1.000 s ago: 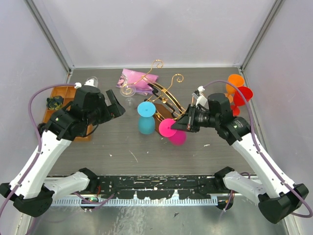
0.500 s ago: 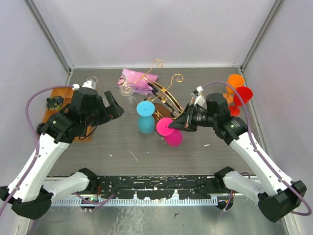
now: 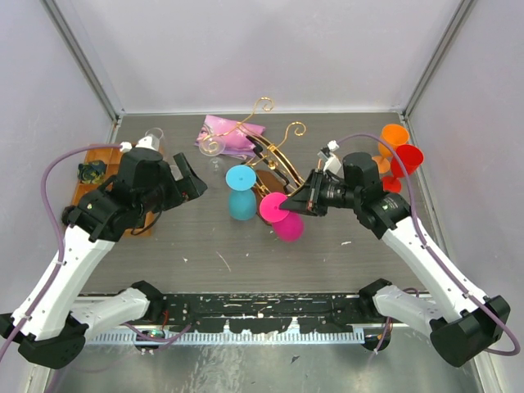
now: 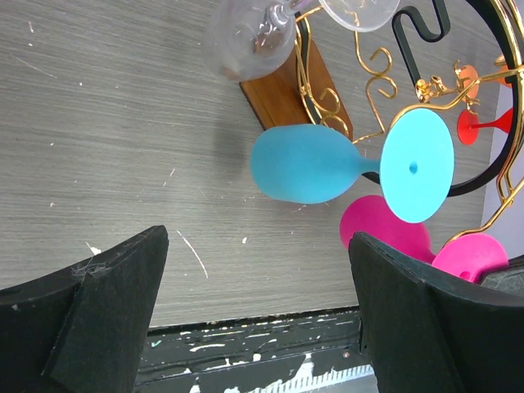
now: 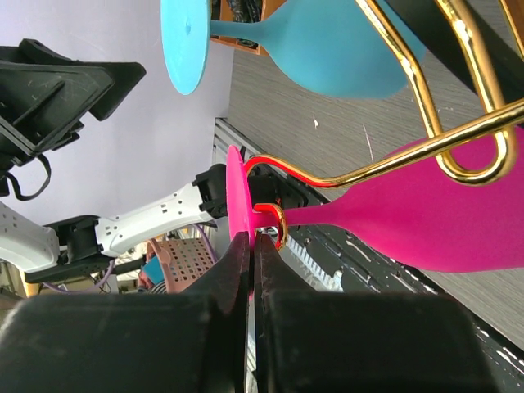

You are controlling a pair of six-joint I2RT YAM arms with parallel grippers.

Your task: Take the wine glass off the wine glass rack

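Note:
The wine glass rack (image 3: 271, 155) is a gold wire stand on a brown wooden base (image 4: 284, 92). A pink wine glass (image 3: 286, 227) hangs tilted at the near end of one rail (image 5: 393, 166), its stem inside the end curl. My right gripper (image 3: 290, 208) is shut on the rim of that glass's flat foot (image 5: 236, 184), seen edge-on between the fingertips (image 5: 238, 250). A blue wine glass (image 3: 241, 205) hangs on the neighbouring rail (image 4: 304, 164). My left gripper (image 4: 258, 237) is open and holds nothing, above the table left of the blue glass.
An orange tray (image 3: 103, 154) lies at the left edge with a dark item in it. A clear glass (image 4: 248, 37) hangs from the rack, beyond the blue one. Orange (image 3: 395, 134) and red (image 3: 408, 158) glasses stand at the right. Pink wrapping (image 3: 227, 131) lies behind the rack.
My right gripper has carried the pink glass a little left and away from me, and the rack has shifted with it. The left arm has shifted slightly, its gripper still open.

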